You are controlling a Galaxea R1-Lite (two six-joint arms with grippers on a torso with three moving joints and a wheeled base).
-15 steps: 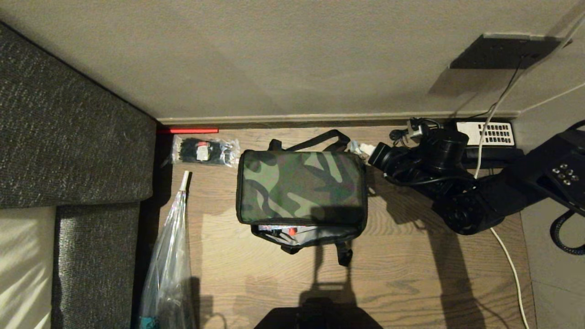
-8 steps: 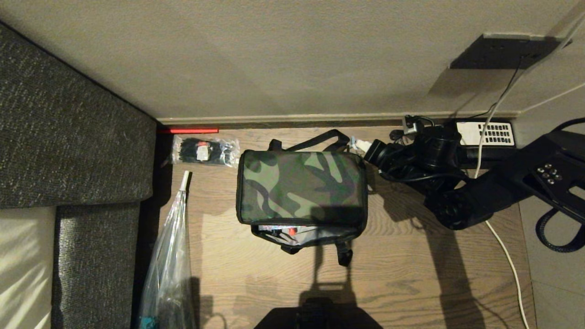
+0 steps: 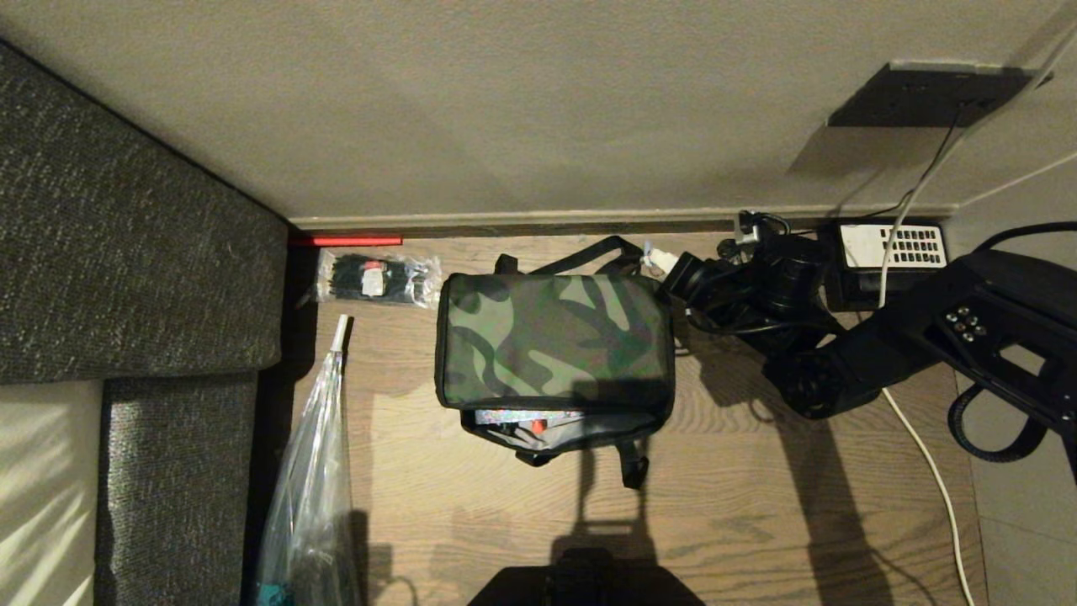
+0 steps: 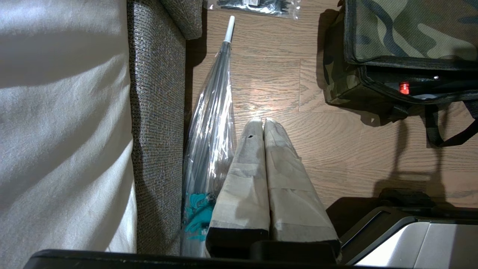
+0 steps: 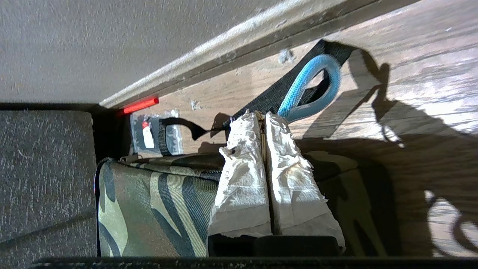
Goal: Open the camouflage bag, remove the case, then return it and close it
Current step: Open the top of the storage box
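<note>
My right tool (image 5: 264, 117), its wrapped fingers pressed together, pinches a ribbed blue loop (image 5: 315, 84) at the soft camouflage bag (image 3: 555, 341), which sits mid-frame on the grained wood floor (image 3: 740, 505).

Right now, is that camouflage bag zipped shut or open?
Partly open. The bag gapes along its near edge, its lid lying loosely on top, and the case shows through the gap.

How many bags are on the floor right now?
1: the camouflage bag sits mid-floor near the baseboard, with the right gripper at its far right corner. More may be hidden beyond view.
</note>
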